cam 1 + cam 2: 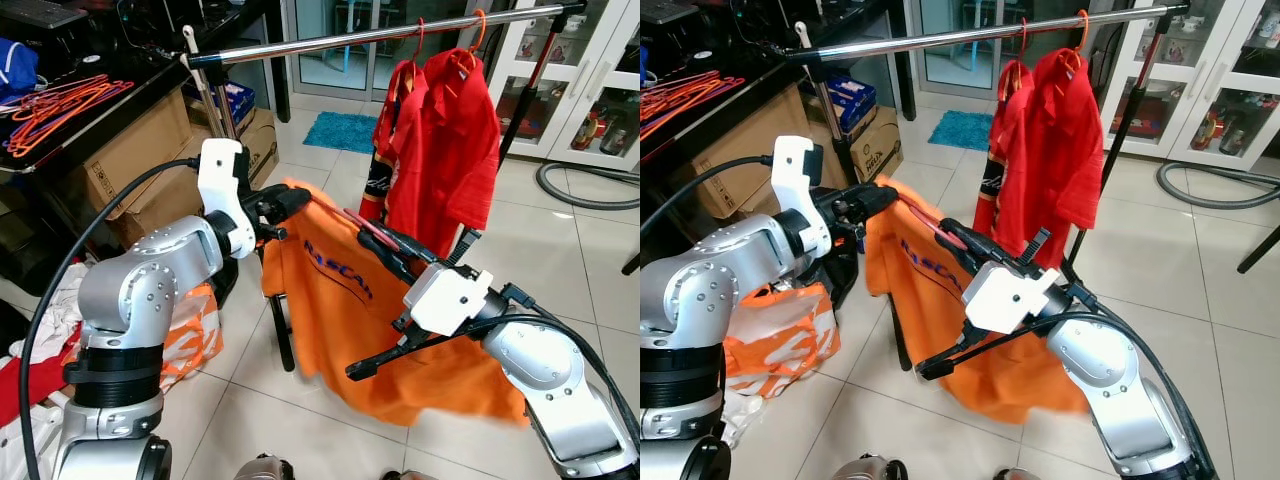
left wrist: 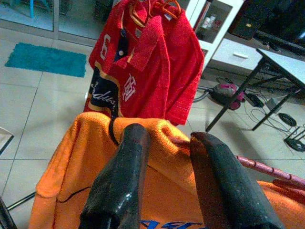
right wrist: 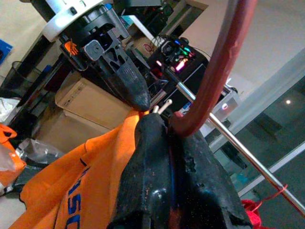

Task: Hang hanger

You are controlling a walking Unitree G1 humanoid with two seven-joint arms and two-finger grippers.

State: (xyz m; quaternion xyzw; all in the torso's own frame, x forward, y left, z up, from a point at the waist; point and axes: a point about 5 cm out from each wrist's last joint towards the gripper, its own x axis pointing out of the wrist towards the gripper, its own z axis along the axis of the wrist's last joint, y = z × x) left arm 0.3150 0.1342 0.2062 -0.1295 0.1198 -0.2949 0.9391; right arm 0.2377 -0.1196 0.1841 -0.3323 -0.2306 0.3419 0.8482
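Both arms are raised before the chest, forearms angled inward. The left pincer [image 1: 290, 203] pinches the orange shirt [image 1: 350, 300] at its shoulder, fingers [image 2: 125, 176] narrow around the cloth. The right pincer [image 1: 378, 243], just beside it, is clamped on the red hanger [image 3: 224, 62] inside the shirt. The rail [image 1: 400, 33] runs above both pincers, with red shirts [image 1: 445, 140] hanging beyond them.

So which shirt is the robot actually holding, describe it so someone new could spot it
Start at the long silver clothes rail across the room, where two red shirts hang. Below it, stretched between the left end effector and the right end effector, is the orange shirt with blue lettering, on a red hanger: the one orange garment, off the rail.
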